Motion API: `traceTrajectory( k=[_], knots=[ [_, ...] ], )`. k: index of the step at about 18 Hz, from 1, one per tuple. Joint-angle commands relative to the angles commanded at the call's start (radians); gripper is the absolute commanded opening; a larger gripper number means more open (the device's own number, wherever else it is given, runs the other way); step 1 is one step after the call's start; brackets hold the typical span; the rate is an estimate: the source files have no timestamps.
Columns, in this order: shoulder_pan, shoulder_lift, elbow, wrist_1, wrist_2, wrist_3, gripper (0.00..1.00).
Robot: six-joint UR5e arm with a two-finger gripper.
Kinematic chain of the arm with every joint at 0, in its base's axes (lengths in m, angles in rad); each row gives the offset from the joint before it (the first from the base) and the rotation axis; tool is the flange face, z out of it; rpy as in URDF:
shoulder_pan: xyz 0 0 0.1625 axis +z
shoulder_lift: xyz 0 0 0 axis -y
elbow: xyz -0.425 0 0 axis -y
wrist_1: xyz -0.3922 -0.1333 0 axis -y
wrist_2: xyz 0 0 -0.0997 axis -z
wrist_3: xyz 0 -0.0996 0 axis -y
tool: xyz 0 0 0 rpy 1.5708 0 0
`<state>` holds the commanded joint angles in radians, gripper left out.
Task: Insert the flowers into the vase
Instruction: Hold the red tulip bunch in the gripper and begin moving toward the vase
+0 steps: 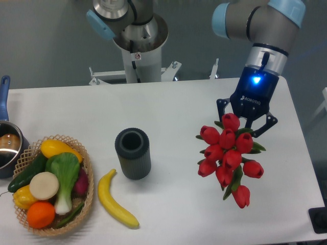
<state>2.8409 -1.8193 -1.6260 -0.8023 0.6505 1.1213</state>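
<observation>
Surface: white table (168,102) in front of a grey wall, with the arm's base column at the back edge.
Gripper (247,122): dark fingers spread either side of the top of the flowers; buds hide the fingertips, but it is holding the flowers.
Flowers (229,155): bunch of red tulip buds with green leaves, above the right of the table, directly under the gripper, trailing toward the front edge.
Vase (133,153): dark grey ribbed cylinder, upright, round mouth showing, near the table's middle and well apart from the flowers to its left.
Banana (115,200): yellow, lying just in front of the vase, between vase and basket.
Basket (88,196): wicker, front left, filled with vegetables and an orange.
Pot (7,145): metal with a blue handle, at the left edge, touching the basket's rim.
</observation>
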Motion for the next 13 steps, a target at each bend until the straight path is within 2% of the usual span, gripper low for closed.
traceTrajectory(
  k=[10,13],
  knots=[
    [-0.005,-0.002,0.005,0.000,-0.037,-0.003,0.29],
    [-0.034,0.003,0.008,0.002,-0.112,0.003,0.30]
  ],
)
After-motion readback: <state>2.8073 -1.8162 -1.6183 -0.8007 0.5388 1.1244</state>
